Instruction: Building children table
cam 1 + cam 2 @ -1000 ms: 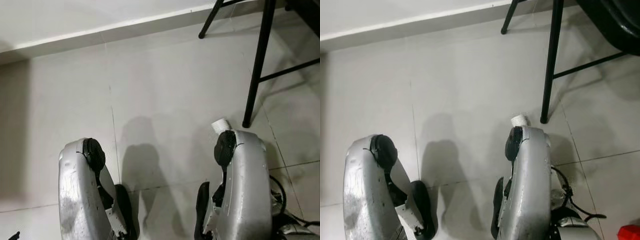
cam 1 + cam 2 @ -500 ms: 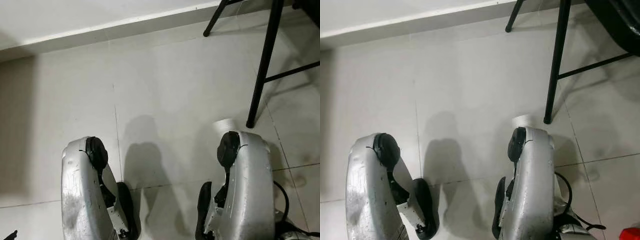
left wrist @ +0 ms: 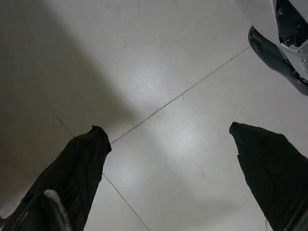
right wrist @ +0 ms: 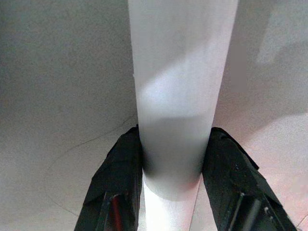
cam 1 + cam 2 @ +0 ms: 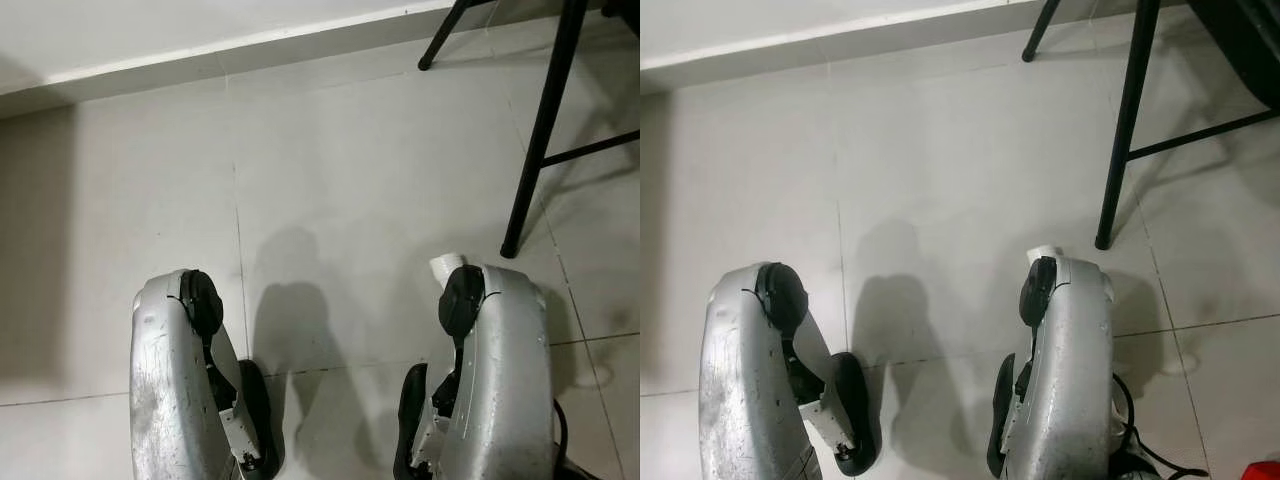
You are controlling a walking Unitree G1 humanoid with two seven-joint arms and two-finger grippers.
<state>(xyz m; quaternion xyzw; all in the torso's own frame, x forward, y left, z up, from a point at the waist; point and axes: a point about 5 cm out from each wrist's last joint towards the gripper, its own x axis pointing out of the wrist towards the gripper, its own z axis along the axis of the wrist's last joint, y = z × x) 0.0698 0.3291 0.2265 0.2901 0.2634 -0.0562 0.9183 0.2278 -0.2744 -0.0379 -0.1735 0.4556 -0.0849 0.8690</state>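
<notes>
A white table leg (image 4: 180, 96), a single round tube, is sitting between the two fingers of my right gripper (image 4: 175, 168); in the right wrist view the black fingers (image 4: 120, 183) are pressing against it on both sides, pinching it. From my head camera its white end (image 5: 444, 266) is poking out just above my right knee (image 5: 500, 380), with the leg covering the rest of it.

I am counting two silver legs, one tube, and one black chair (image 5: 1160, 90) at the upper right. Two of the chair's thin black legs are showing: one upright leg (image 5: 540, 130) is standing on the floor just beyond the tube's end, and a slanted one (image 5: 445, 35) is touching down near the wall. A black crossbar (image 5: 590, 148) is running off the upright leg toward the right edge.

I am looking down at a pale tiled floor (image 5: 350, 150) with thin grout lines, meeting a light skirting board (image 5: 200, 55) along the top. My body is casting a soft shadow (image 5: 290, 310) on the tiles between my legs.

My left gripper (image 3: 168, 139) is hanging over bare tile with its fingers (image 3: 77, 168) spread wide apart, holding nothing and touching nothing. A black cable (image 5: 1160, 455) is looping beside my right leg, and a small red object (image 5: 1265, 470), too cropped to name, is sitting in the lower right corner.
</notes>
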